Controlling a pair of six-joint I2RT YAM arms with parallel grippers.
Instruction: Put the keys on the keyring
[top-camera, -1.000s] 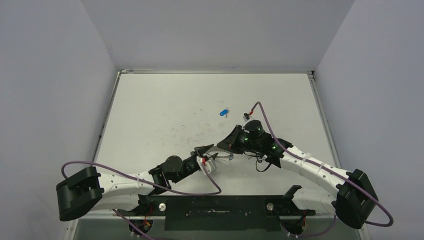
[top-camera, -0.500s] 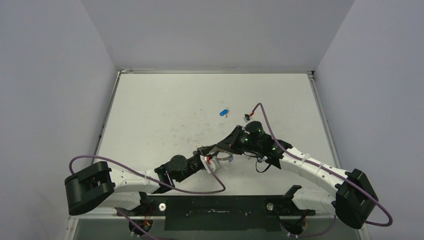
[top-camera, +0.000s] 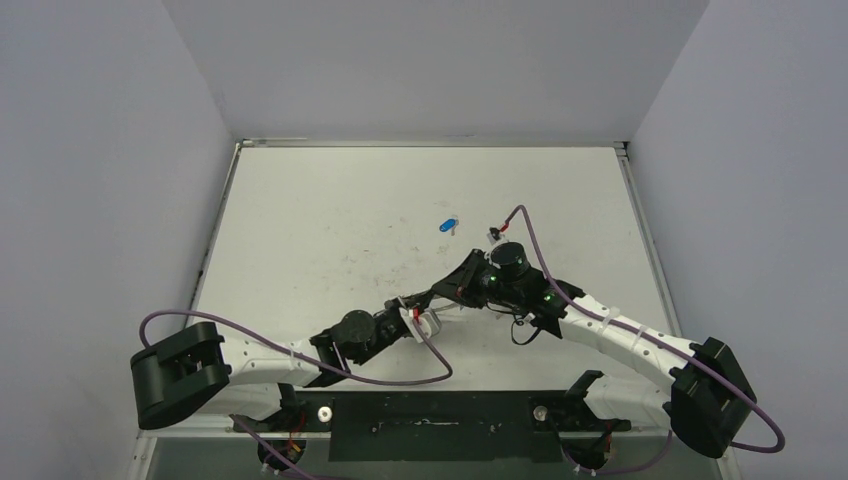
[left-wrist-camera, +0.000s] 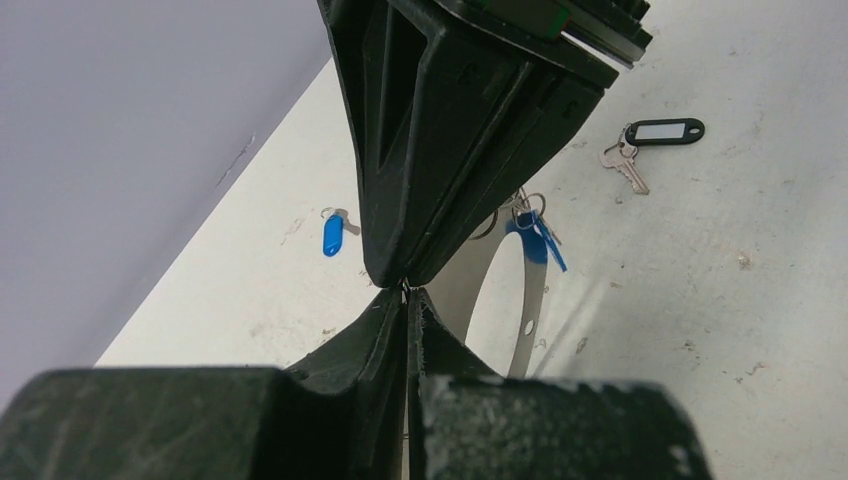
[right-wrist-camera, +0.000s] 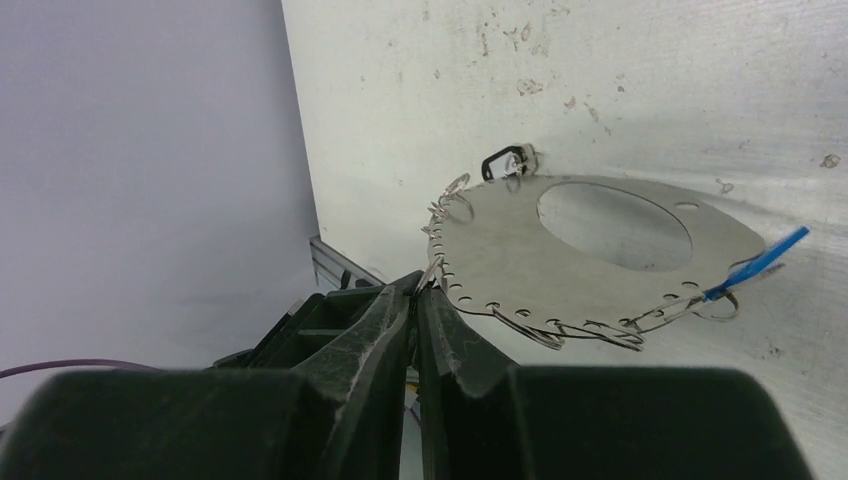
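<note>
white scuffed table (top-camera: 330, 220), grey walls (top-camera: 430, 60), left gripper (left-wrist-camera: 405, 300) pinched tight on keyring (right-wrist-camera: 500, 260) edge, right gripper opening

The keys (left-wrist-camera: 333, 234) lie on the table (left-wrist-camera: 720, 260); the keyring (right-wrist-camera: 500, 250) before them.

Closed left pincer (left-wrist-camera: 406, 302) tip-to-tip with right pincer (left-wrist-camera: 400, 272), keyring (left-wrist-camera: 533, 290) just behind.

- No text, brand, number or sign can be read in any view.
- Black key tag (left-wrist-camera: 662, 130) on the table has a white label strip. Any writing on it is too small to tell.
- Loose blue key tag (left-wrist-camera: 333, 236): no legible marking.
</note>
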